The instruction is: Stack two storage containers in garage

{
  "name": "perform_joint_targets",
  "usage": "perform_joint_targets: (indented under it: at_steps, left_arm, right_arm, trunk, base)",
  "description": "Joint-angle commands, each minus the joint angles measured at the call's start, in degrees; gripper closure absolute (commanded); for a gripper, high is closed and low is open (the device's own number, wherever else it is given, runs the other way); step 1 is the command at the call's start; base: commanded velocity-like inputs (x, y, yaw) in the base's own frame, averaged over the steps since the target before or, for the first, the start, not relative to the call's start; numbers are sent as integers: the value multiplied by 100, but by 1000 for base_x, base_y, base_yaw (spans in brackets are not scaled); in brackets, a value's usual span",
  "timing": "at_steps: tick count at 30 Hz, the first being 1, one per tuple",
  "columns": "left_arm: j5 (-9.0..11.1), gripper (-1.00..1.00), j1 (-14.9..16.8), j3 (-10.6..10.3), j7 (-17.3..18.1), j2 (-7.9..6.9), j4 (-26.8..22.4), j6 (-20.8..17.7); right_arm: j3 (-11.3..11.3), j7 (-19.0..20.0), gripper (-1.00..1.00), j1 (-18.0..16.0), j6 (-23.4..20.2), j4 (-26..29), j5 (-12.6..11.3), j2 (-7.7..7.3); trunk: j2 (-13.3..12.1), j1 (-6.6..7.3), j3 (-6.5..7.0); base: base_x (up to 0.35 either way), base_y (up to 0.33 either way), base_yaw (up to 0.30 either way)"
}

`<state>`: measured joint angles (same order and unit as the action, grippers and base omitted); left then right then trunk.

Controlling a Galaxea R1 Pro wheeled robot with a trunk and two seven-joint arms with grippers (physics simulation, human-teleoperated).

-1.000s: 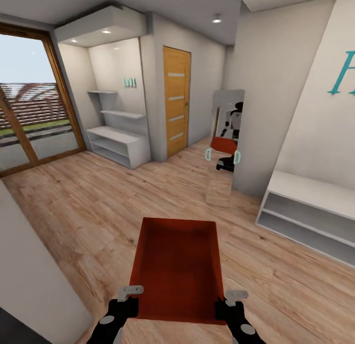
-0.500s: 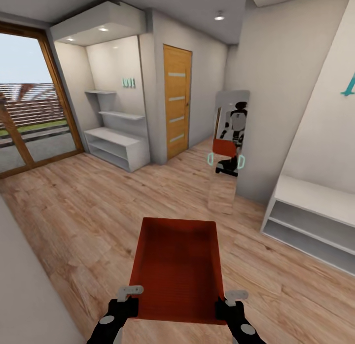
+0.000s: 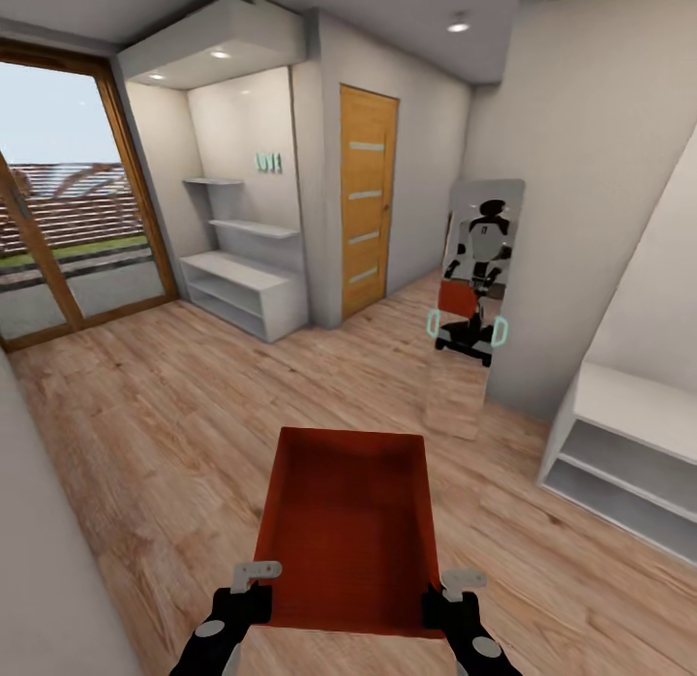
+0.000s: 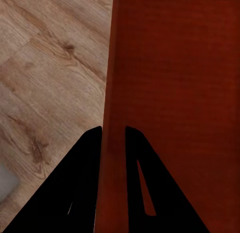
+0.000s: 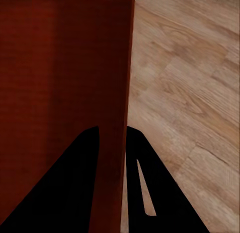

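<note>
Ahead of you the wood floor lies open toward the orange door. A leaning mirror stands right of that path, with a low white bench further right. White shelves block the far left corner, and a pale wall runs close along your left.

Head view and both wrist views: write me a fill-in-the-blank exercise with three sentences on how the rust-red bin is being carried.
1. The rust-red rectangular open-top bin is held over light ____ plank flooring.
2. The left gripper and right gripper each have their two fingers closed over one ____ of the bin.
3. The tall mirror leaning on the wall reflects the ____ carrying the bin.

Missing words: wood; wall; robot
</note>
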<state>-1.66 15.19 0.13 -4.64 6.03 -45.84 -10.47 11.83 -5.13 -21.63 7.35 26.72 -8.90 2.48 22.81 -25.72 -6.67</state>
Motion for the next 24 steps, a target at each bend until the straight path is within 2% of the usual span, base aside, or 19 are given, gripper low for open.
perform_joint_targets:
  at_steps: [1, 13, 24]
  left_arm:
    - [51, 100, 2, -163, 34, 329, 5, -201]
    - [51, 100, 2, -164, 34, 329, 5, -201]
    - [51, 100, 2, -163, 34, 329, 5, -201]
  right_arm:
    - [4, -49, 100, -8, 29, 17, -25, -2]
    - [4, -49, 100, -8, 29, 15, -24, -2]
    - [4, -49, 100, -8, 29, 16, -24, -2]
  trunk:
    - [11, -6, -11]
    - [11, -6, -11]
    - [11, -6, -11]
  base:
    - [327, 0, 145]
    - [327, 0, 22]
    - [327, 0, 174]
